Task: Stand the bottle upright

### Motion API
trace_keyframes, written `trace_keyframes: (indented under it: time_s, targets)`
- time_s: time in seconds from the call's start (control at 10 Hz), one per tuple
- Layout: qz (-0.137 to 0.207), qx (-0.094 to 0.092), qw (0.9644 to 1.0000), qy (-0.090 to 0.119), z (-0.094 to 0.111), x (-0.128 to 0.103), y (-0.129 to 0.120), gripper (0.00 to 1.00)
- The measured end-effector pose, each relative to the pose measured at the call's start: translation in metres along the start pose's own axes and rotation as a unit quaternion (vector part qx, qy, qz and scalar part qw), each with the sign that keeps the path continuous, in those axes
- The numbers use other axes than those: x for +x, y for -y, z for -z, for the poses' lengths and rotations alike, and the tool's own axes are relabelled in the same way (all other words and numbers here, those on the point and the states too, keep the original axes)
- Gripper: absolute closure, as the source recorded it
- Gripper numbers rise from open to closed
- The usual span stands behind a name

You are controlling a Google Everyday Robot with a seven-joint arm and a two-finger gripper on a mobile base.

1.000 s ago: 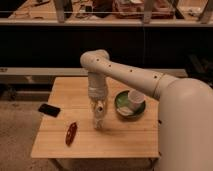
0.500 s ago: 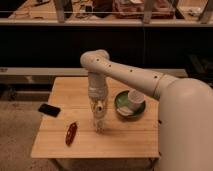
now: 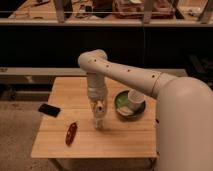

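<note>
My gripper [image 3: 98, 116] points down at a tilt over the middle of the wooden table [image 3: 60, 145], left of the green bowl. It is partly open around the small whitish bottle [image 3: 98, 122], which stands roughly upright between the fingers with its lower end at or just above the tabletop. Most of the bottle shows between and below the fingers. No other bottle shows on the table.
A green bowl [image 3: 121, 107] holding a white cup [image 3: 135, 98] sits right of the gripper. A red elongated object [image 3: 71, 133] lies at the front left. A black phone [image 3: 49, 109] lies at the left edge. A dark shelf unit stands behind the table.
</note>
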Motion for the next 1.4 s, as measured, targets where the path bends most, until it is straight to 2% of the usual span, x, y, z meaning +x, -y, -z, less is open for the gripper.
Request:
trace_keyframes:
  time_s: [0.2, 0.4, 0.8, 1.0, 1.1, 1.2, 1.3, 1.4]
  targets:
    - [0.001, -0.004, 1.0, 0.001, -0.001, 0.0, 0.0, 0.31]
    - [0.002, -0.007, 1.0, 0.002, -0.001, 0.0, 0.003, 0.2]
    - [0.001, -0.008, 1.0, 0.003, -0.002, 0.0, 0.004, 0.2]
    - [-0.024, 0.001, 0.9992, -0.03, 0.006, 0.014, 0.0, 0.2]
    - [-0.052, 0.021, 0.9957, -0.073, 0.017, 0.031, -0.004, 0.2]
    - [-0.078, 0.046, 0.9892, -0.115, 0.029, 0.05, -0.008, 0.2]
    - [-0.1, 0.072, 0.9802, -0.155, 0.04, 0.068, -0.012, 0.2]
    - [-0.126, 0.102, 0.9664, -0.2, 0.052, 0.088, -0.019, 0.2]
